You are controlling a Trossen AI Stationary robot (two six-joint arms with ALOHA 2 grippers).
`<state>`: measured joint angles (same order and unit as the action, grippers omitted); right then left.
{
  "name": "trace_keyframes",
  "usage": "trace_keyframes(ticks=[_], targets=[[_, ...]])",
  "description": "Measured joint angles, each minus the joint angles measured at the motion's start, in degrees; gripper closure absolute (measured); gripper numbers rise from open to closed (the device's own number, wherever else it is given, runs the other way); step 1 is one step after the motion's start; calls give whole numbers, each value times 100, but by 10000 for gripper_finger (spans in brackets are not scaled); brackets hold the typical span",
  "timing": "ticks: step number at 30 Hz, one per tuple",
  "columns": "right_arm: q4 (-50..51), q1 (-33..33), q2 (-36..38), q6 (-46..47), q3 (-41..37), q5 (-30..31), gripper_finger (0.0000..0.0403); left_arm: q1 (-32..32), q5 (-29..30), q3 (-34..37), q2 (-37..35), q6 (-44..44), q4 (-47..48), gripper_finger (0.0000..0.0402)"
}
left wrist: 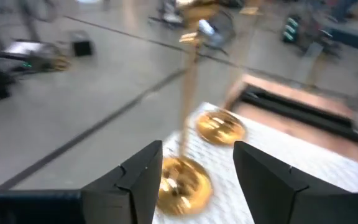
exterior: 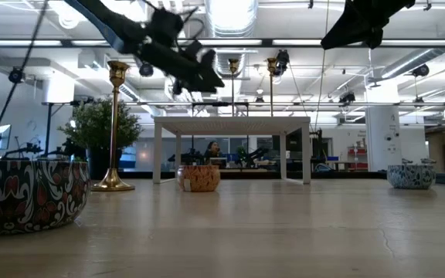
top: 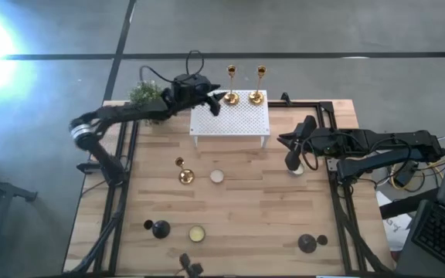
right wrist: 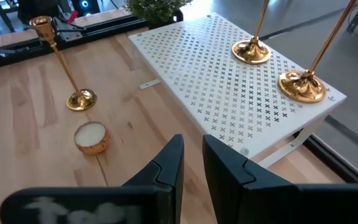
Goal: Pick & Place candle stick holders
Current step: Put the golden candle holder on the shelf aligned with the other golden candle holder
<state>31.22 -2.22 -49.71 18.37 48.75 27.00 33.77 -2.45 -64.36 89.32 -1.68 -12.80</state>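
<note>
Two gold candle stick holders [top: 231, 96] [top: 258, 96] stand upright by their round bases on the far edge of the white perforated rack [top: 230, 120]. My left gripper [top: 219, 100] hovers open just left of the nearer one; in the left wrist view its base [left wrist: 182, 180] shows beyond my open left gripper [left wrist: 197, 152], untouched. A third gold holder [top: 184, 174] stands on the table. Two black dome-based holders [top: 159, 228] [top: 307, 243] sit near the front edge. My right gripper [top: 290, 161] waits shut and empty right of the rack.
Cream candle tins [top: 217, 176] [top: 197, 233] sit on the wooden table. A potted plant [top: 145, 96] stands at the far left corner behind my left arm. Patterned bowls [exterior: 22, 193] [exterior: 412, 176] show in the low view. Black rails [top: 338, 116] frame the table.
</note>
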Motion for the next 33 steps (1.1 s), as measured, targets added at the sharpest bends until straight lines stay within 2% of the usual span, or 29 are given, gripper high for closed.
trace_keyframes(ticks=[2,5,9,11,16,21,27,33], targets=[[2,2,8,-195,0,-39,351,-3,-390,0,-441,131,610,201],[7,2,105,-708,-2,-703,351,-22,-1087,78,-1131,325,1298,209],[104,-3,429,-894,-2,-1695,351,-114,-2092,564,-2183,421,1622,226],[419,-3,697,-890,-2,-1889,351,-221,-2338,967,-2766,414,1635,235],[1198,-2,1790,-440,-18,-1508,355,-718,-2390,2147,-4219,319,1629,252],[1198,1,3020,-414,-67,-1962,367,-1328,-2355,3209,-5367,301,1583,255],[1223,-2,4125,-586,-290,-2059,376,-1822,-2318,4248,-6106,20,1595,255],[1239,-2,4883,-655,-407,-1977,376,-1896,-2301,4717,-6471,-349,1635,255]])
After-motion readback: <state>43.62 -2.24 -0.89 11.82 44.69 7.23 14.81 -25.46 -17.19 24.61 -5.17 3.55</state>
